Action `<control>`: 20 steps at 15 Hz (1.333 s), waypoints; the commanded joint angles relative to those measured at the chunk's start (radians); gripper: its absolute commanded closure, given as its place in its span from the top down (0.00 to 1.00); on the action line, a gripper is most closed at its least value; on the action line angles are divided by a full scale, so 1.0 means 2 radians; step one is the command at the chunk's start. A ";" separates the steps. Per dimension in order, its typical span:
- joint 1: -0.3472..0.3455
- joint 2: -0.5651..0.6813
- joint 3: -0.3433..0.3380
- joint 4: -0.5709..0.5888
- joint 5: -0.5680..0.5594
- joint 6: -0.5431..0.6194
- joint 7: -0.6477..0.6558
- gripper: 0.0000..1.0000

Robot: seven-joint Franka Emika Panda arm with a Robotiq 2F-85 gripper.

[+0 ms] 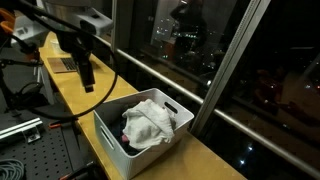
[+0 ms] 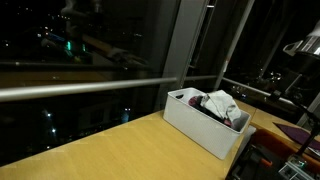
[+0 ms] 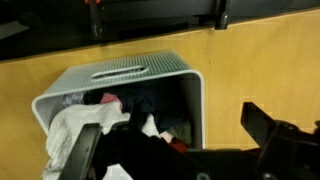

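Loosely heaped in the white bin (image 1: 112, 142), a white cloth (image 1: 150, 122) is seen over darker clothes (image 3: 150, 105). The bin is set on a wooden surface (image 2: 100, 145) beside night-dark windows (image 1: 200, 40). The jaws are spread fully, gripping nothing, near the bin.

The tool (image 3: 170, 117) hides part of the clothes (image 3: 66, 126).
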 commanded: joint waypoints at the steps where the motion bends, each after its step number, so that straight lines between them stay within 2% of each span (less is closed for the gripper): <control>1: -0.002 0.088 0.026 0.040 -0.040 0.092 0.011 1.00; 3: -0.016 0.134 0.045 0.067 -0.083 0.127 0.032 1.00; 6: -0.045 0.190 0.067 0.115 -0.168 0.138 0.077 1.00; 10: -0.061 0.257 0.059 0.170 -0.262 0.128 0.123 1.00; 13: -0.057 0.306 0.040 0.202 -0.275 0.131 0.130 1.00; 20: -0.050 0.432 0.005 0.263 -0.223 0.161 0.112 1.00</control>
